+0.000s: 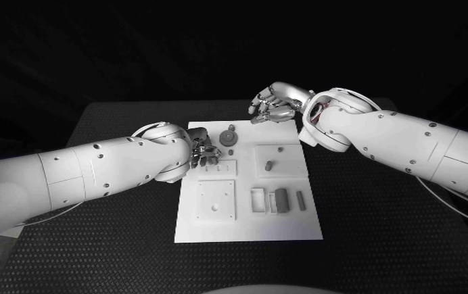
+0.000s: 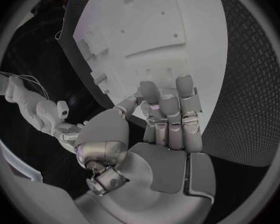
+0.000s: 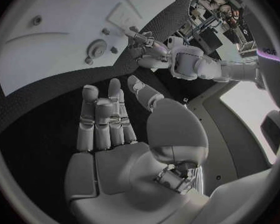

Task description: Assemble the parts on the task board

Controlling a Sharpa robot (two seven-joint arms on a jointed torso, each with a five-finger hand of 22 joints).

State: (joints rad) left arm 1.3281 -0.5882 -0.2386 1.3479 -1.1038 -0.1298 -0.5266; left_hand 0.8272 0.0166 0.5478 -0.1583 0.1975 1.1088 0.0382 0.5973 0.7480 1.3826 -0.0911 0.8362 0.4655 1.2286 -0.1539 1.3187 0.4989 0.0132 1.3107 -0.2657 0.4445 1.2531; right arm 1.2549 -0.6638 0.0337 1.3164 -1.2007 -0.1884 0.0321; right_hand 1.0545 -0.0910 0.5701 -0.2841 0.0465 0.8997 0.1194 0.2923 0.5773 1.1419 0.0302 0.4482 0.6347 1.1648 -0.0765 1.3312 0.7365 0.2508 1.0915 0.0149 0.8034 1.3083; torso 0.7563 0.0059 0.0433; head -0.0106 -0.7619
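While hovering over the task board [image 1: 293, 230], left hand [image 1: 202, 151] closed and right hand [image 1: 274, 105] part open, holding nothing; best lowered slowly onto the round part [image 1: 228, 136].

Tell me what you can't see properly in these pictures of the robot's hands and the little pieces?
- Head view: the left hand is half hidden behind its own wrist, so I cannot tell whether its fingertips touch the task board.
- Head view: the parts are too small to tell their fine details.
- Left wrist view: the left hand's fingers cover part of the board.
- Right wrist view: the right hand holds nothing; the board is cut off by the circle's rim.
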